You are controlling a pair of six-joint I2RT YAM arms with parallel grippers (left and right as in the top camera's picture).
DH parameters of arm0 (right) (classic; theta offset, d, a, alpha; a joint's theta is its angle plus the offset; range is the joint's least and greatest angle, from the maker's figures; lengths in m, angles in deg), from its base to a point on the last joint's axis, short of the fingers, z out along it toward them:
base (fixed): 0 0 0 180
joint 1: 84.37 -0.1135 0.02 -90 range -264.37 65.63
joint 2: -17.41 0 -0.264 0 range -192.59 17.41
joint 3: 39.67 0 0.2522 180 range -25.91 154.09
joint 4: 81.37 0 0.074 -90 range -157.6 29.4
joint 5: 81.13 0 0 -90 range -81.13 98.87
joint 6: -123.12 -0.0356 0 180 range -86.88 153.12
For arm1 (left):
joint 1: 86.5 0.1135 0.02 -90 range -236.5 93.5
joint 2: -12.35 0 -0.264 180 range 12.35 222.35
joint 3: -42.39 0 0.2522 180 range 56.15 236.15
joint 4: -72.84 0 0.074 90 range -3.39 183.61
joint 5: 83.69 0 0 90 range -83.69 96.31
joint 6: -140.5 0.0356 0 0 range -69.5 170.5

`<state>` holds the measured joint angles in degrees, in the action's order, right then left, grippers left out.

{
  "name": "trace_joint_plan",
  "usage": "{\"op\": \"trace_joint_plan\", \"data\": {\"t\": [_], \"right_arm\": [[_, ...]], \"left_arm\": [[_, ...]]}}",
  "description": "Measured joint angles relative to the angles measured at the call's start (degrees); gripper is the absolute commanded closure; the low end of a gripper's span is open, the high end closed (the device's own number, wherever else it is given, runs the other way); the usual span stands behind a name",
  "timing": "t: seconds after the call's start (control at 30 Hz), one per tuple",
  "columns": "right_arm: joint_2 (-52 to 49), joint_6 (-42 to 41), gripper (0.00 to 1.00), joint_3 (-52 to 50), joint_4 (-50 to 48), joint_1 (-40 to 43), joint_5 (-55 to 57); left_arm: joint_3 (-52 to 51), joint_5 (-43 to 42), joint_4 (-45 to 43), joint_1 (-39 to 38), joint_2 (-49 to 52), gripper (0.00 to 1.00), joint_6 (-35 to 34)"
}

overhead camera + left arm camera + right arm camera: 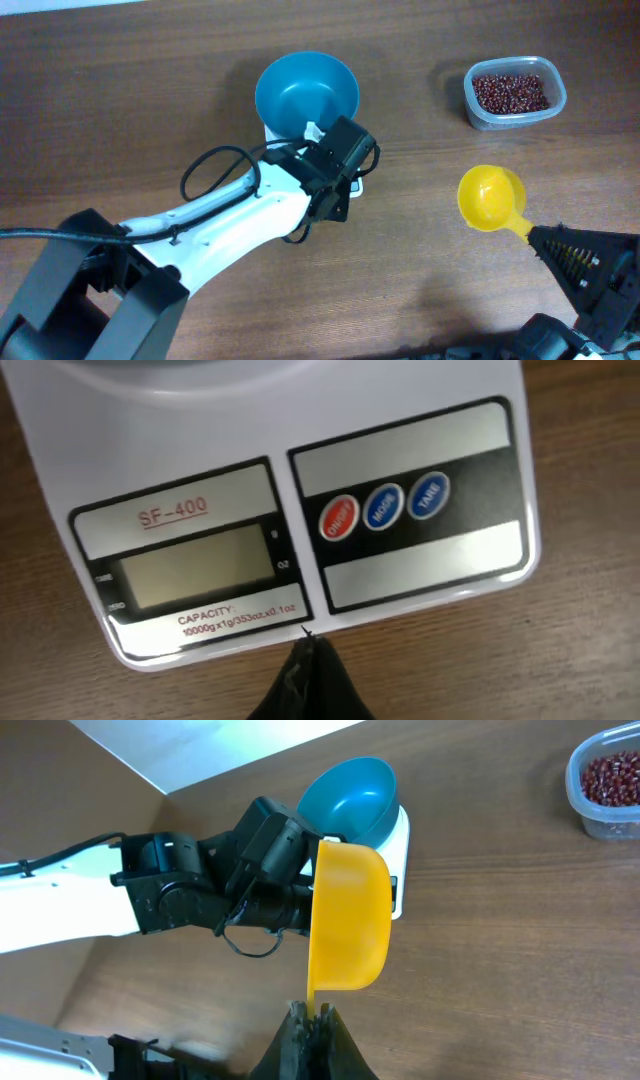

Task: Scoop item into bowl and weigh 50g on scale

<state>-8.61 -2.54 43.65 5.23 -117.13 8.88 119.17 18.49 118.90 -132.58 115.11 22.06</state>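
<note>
Likely loose and light, the beans are best taken with the scoop, pinched at its handle by the right gripper; the left gripper is pressed together, empty.

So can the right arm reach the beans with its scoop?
Probably yes: the clear tub of beans is lidless, nothing stands between it and the yellow scoop; the left arm is at the scale.

A dark brown wood-grain table fills every view under soft, even light. Past one edge shows a pale surface.
</note>
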Motion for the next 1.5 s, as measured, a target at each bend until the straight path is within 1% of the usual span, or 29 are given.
{"op": "trace_joint_plan", "data": {"t": [0.23, 0.4, 0.53, 0.83, 1.0, 1.5], "right_arm": [[0.0, 0.6, 0.96, 0.0, -0.6, 0.0, 1.1], [0.0, 1.0, 0.96, 0.0, -0.9, 0.0, 7.0], [0.0, 1.0, 0.96, 0.0, -2.5, 0.0, 12.8], [0.0, 1.2, 0.96, 0.0, -4.5, 0.0, 20.8], [0.0, 1.2, 0.96, 0.0, -5.4, 0.0, 22.2], [0.0, 1.2, 0.96, 0.0, -5.4, 0.0, 23.1]], "left_arm": [[0.0, 0.0, -3.2, 0.0, 0.0, 1.0, 1.7], [0.0, 0.9, -6.0, 0.0, 0.0, 1.0, 1.9], [0.0, 2.0, -6.4, 0.0, 0.0, 1.0, 1.9], [0.1, 4.9, -9.2, -0.1, 0.6, 1.0, 1.9], [0.1, 5.2, -10.1, -0.1, 2.4, 1.0, 1.9], [0.1, 5.2, -12.0, -0.1, 3.3, 1.0, 1.9]]}}
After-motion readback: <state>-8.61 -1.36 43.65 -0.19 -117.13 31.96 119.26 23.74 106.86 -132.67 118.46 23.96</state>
